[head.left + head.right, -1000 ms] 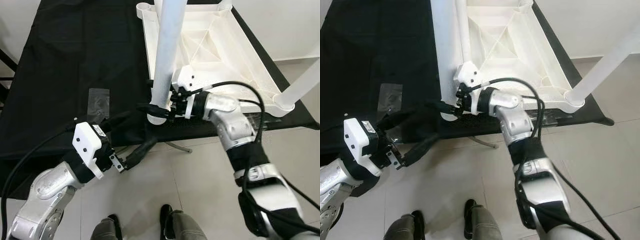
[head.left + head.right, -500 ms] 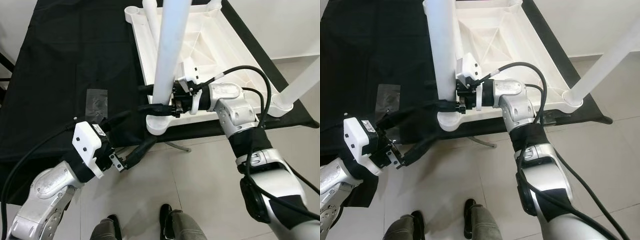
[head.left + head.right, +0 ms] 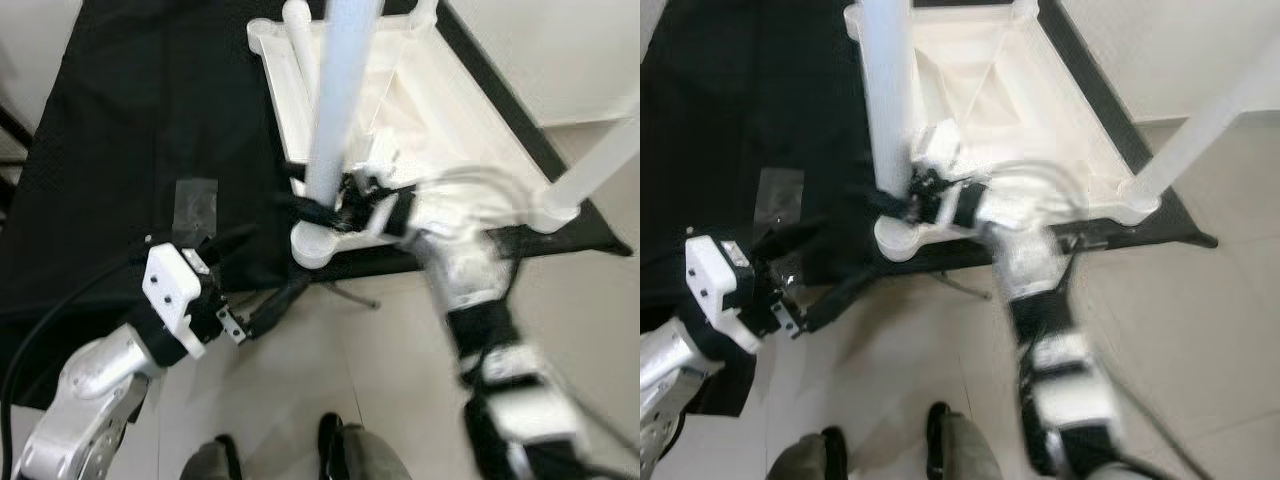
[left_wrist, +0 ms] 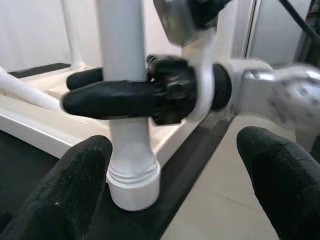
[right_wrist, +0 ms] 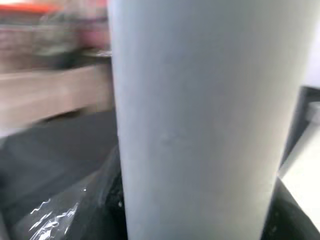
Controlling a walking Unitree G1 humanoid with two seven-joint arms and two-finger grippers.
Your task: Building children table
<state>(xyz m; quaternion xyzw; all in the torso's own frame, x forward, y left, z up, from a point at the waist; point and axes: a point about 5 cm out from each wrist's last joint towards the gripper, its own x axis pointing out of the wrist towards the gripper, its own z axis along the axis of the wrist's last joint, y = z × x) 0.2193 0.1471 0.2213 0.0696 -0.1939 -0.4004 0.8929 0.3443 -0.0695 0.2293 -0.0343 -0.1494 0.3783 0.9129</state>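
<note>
White table leg (image 4: pixel 122 60) upright, seemingly pinched in right tool (image 4: pixel 107 97); left tool (image 3: pixel 262 312) spread, just below

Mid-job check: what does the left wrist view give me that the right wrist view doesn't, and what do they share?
Left wrist view alone: the right claw clamped around the white table leg, the leg's collar seated in the upturned tabletop's corner, and the open left claw's own fingertips apart from the leg. Right wrist view alone: crinkled clear plastic on the black cloth. Both: the leg, upright.
</note>
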